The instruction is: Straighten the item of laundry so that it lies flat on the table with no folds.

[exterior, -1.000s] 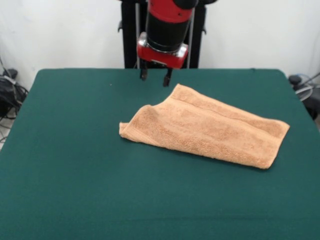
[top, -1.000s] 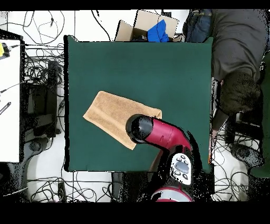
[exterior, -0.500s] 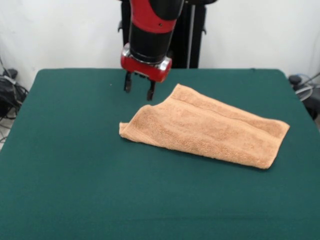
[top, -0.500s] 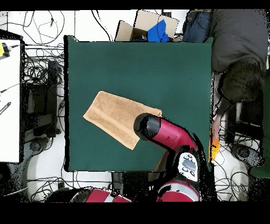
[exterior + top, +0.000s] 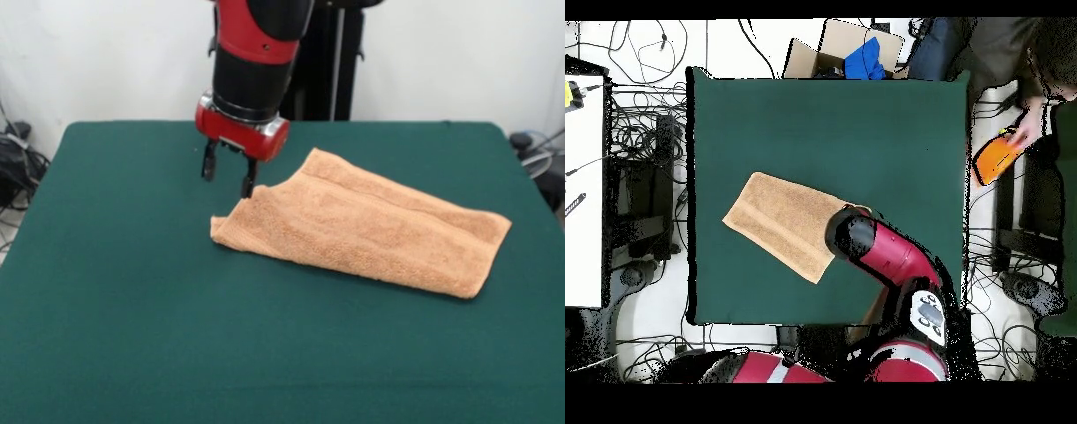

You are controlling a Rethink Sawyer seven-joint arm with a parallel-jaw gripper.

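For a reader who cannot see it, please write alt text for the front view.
An orange-tan towel lies folded over on a dark green table, not flat. The red and black arm's gripper hangs just above the towel's corner on the picture's left, jaws open and holding nothing.

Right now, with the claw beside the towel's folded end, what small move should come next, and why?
Probably lower the open claw a little onto the towel corner just below it and close. The towel lies folded over on the table, and the claw hangs just above that near corner, gripping nothing yet.
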